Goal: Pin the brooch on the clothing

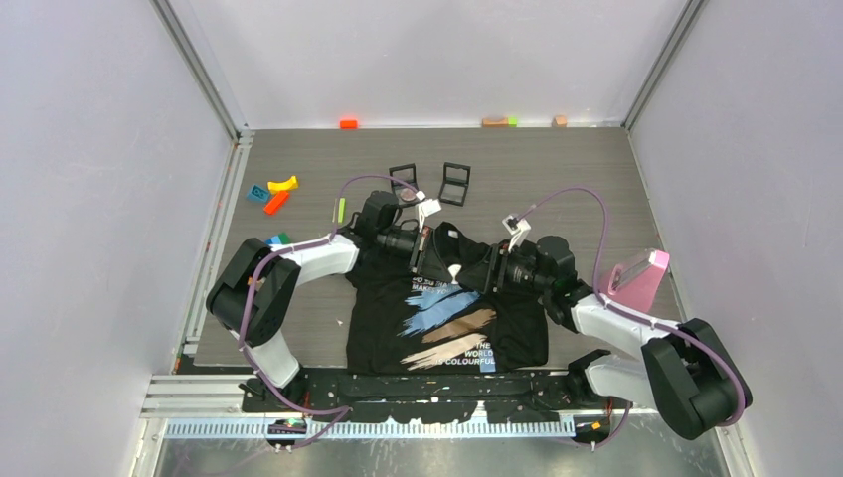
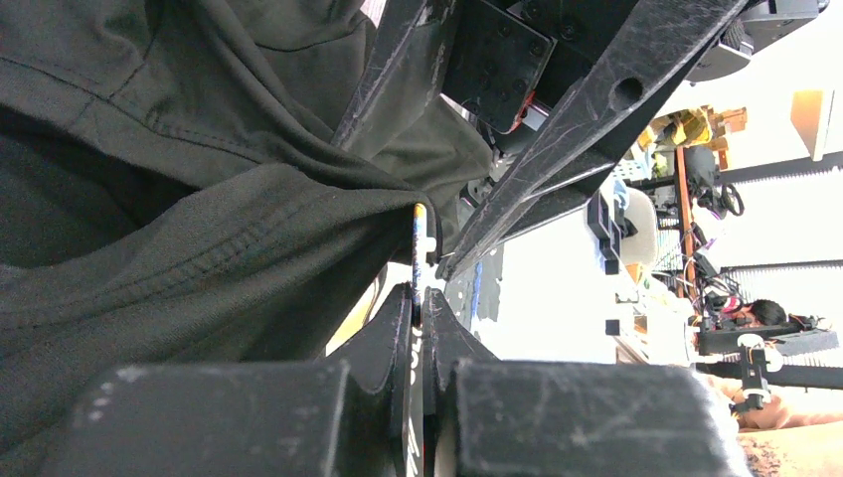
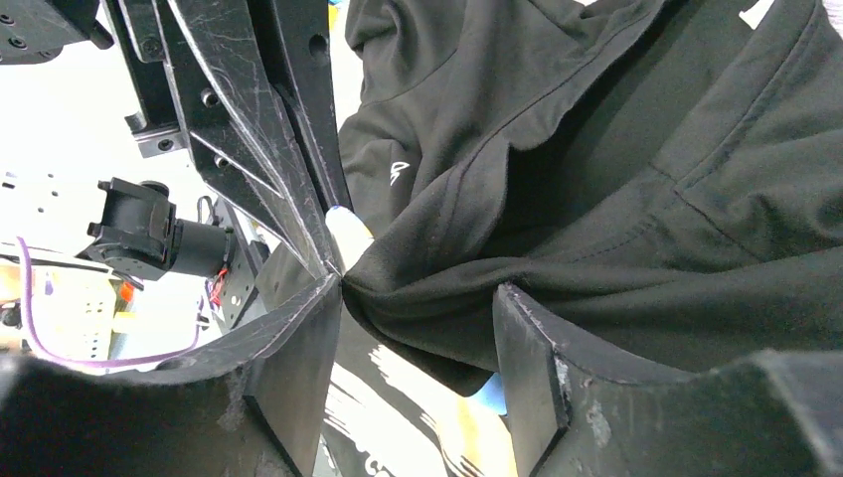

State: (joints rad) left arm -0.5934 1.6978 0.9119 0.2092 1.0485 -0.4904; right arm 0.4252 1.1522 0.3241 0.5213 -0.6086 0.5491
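The left gripper (image 2: 421,298) was pinched shut on the thin, edge-on brooch (image 2: 420,238), with the bunched black T-shirt (image 2: 199,248) against its fingertips. The right gripper (image 3: 420,290) stood partly wide, a fold of that shirt between its fingers.

Matt cloth T-shirt (image 3: 646,248), scratched plastic right hand (image 3: 418,298)

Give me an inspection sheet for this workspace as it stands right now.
Surface: grey table, flat.
Job's things: shirt spread at the near edge, collar bunched; brooch at the collar.
Clutter: coloured blocks on the left, two black frames, pink box on the right.
Grippers: left gripper shut on brooch; right gripper open, astride a shirt fold.
Cables: purple cables looped over both arms.
Surroundings: white walls.
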